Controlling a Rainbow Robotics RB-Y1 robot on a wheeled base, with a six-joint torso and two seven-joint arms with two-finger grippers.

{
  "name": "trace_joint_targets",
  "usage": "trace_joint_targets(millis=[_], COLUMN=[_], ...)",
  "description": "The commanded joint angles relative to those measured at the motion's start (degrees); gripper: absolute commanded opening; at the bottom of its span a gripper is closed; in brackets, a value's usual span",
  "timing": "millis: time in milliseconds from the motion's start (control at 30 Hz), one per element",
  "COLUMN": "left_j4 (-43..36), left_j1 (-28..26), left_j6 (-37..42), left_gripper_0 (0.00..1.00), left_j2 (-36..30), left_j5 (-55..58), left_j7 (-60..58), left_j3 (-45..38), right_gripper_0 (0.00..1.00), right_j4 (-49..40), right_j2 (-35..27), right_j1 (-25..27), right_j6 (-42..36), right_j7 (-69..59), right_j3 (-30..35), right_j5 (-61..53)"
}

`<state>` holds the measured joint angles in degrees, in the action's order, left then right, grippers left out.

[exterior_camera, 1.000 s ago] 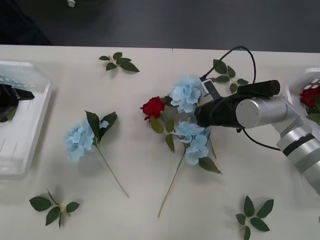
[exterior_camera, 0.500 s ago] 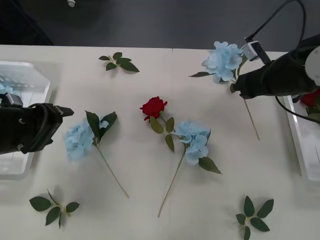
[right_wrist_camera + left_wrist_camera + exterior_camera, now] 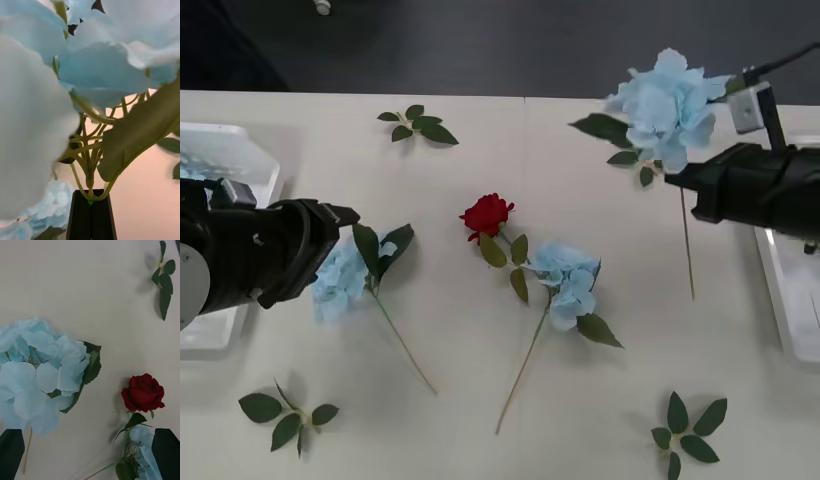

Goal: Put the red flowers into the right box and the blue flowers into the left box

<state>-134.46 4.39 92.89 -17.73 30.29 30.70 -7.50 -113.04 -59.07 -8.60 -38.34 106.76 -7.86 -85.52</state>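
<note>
While the right gripper [image 3: 90, 198] holds a blue hydrangea [image 3: 668, 105] aloft at far right, jaws pinched on its stem, it should cross to the left box [image 3: 235, 190]; the left gripper [image 3: 88, 453], jaws wide, hovers over another hydrangea [image 3: 41, 375].

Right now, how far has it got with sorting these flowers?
Partly done. The right gripper holds one blue flower lifted near the right box. The open left gripper is above another blue flower. A red rose and a third blue flower lie unsorted.
</note>
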Motion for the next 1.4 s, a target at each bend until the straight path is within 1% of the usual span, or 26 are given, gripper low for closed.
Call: trace_joint_targets(millis=[33, 100, 200, 300, 467, 600, 633, 700, 733, 800, 967, 1100, 1233, 1400], left_j4=[-3.1, -3.0, -2.0, 1.2, 7.7, 12.5, 13.1, 15.5, 16.2, 18.5, 23.3, 27.2, 30.4, 32.2], left_j1=[1.0, 1.8, 2.5, 3.6, 5.1, 5.5, 5.5, 5.5, 5.5, 5.6, 6.2, 6.4, 6.4, 6.4], left_j6=[0.1, 0.1, 0.1, 0.1, -0.5, -1.5, -1.6, -1.6, -1.6, -1.6, -1.6, -1.6, -1.5, 0.1], left_gripper_0=[1.0, 1.0, 1.0, 1.0, 1.0, 1.0, 1.0, 1.0, 1.0, 1.0, 1.0, 1.0, 1.0, 1.0], left_j2=[-0.5, -0.5, -0.5, -0.5, -0.6, -0.6, -0.6, -0.6, -0.6, -0.6, -0.6, -0.6, -0.6, -0.6], left_j5=[2.2, 6.5, 13.0, 22.4, 33.9, 40.5, 41.3, 44.0, 44.7, 47.1, 52.2, 57.2, 63.2, 68.0], left_j7=[10.1, 17.0, 24.8, 35.0, 49.9, 61.8, 63.4, 71.3, 73.4, 80.7, 93.0, 101.1, 107.5, 114.1], left_j3=[-2.9, -6.1, -10.4, -15.9, -20.2, -20.6, -20.5, -20.2, -20.1, -19.6, -18.2, -17.3, -16.5, -15.3], right_gripper_0=[0.0, 0.0, 0.0, 0.0, 0.0, 0.0, 0.0, 0.0, 0.0, 0.0, 0.0, 0.0, 0.0, 0.0], right_j4=[-8.0, -12.2, -14.8, -17.2, -20.7, -22.0, -22.0, -22.0, -22.0, -21.9, -21.6, -21.6, -20.8, -19.3], right_j2=[-0.3, 0.1, 0.2, 0.1, 0.5, 1.5, 1.5, 1.4, 1.5, 1.3, 0.8, -1.4, -2.5, -1.6], right_j1=[4.2, 5.9, 6.0, 5.9, 5.7, 4.8, 4.6, 3.3, 3.1, 1.7, -0.8, -3.3, -4.7, -4.7], right_j6=[6.7, 12.5, 17.5, 23.3, 29.5, 33.2, 33.7, 36.0, 36.8, 40.2, 48.1, 54.2, 58.6, 58.9], right_j7=[7.6, 10.6, 13.6, 16.7, 20.8, 25.2, 25.9, 26.7, 26.7, 26.7, 26.1, 21.0, 15.1, 7.8], right_j3=[-1.5, -5.0, -8.3, -11.6, -16.0, -19.6, -20.2, -22.7, -23.4, -26.2, -31.7, -37.9, -42.0, -42.5], right_j5=[-1.3, -1.2, -1.1, -1.1, -0.6, 0.7, 1.2, 3.9, 4.4, 6.9, 12.4, 17.2, 22.7, 29.1])
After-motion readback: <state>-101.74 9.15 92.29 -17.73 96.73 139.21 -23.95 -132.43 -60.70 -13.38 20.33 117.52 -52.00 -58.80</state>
